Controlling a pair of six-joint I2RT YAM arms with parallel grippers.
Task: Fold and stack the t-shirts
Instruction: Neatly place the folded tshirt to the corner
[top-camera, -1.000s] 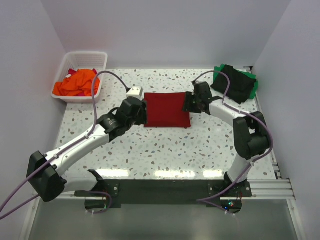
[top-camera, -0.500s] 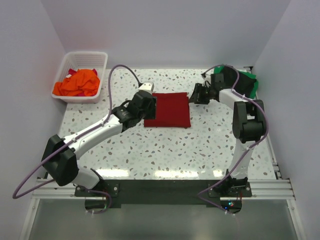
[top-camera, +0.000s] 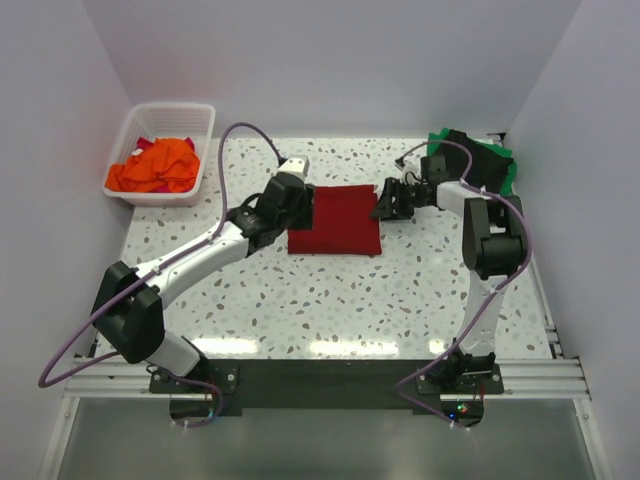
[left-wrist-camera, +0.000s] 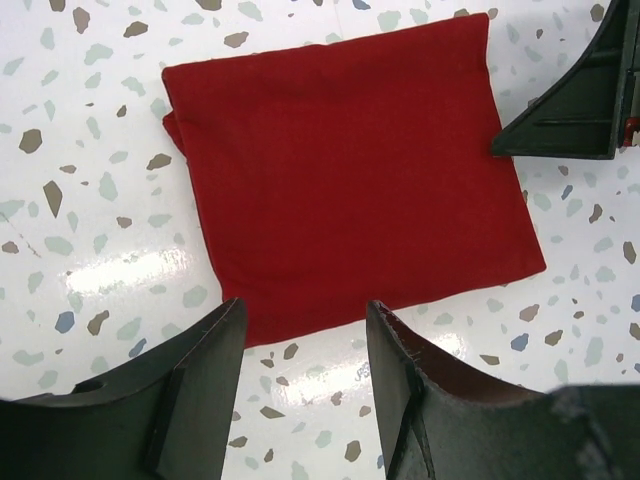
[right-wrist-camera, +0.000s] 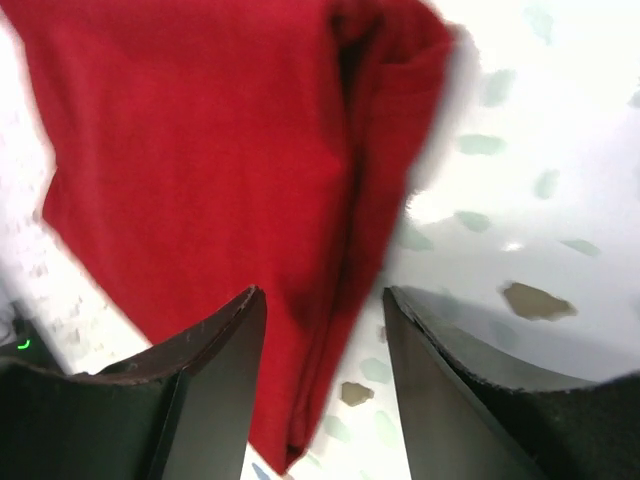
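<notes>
A: At the middle of the speckled stone-pattern table top (top-camera: 330, 300)?
B: Lying flat there, the folded dark red cloth t-shirt (top-camera: 334, 220) (left-wrist-camera: 350, 170); just beside its left edge the left gripper (top-camera: 298, 204) (left-wrist-camera: 302, 318), just beside its right edge the right gripper (top-camera: 384, 206) (right-wrist-camera: 325, 300).
A: In the far left corner?
B: Standing there, the white slatted plastic basket (top-camera: 203, 118), with crumpled orange cloth t-shirts (top-camera: 155, 168) inside.
A: In the far right corner?
B: Stacked there, the folded black cloth t-shirt (top-camera: 470, 168) on the green cloth t-shirt (top-camera: 509, 168), behind the right gripper, apart from the middle shirt.

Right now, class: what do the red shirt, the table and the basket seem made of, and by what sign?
Red shirt: matte cloth; soft layered folds. Table: glossy speckled stone or laminate; lights reflect. Basket: white plastic, probably; thin moulded slats.
</notes>
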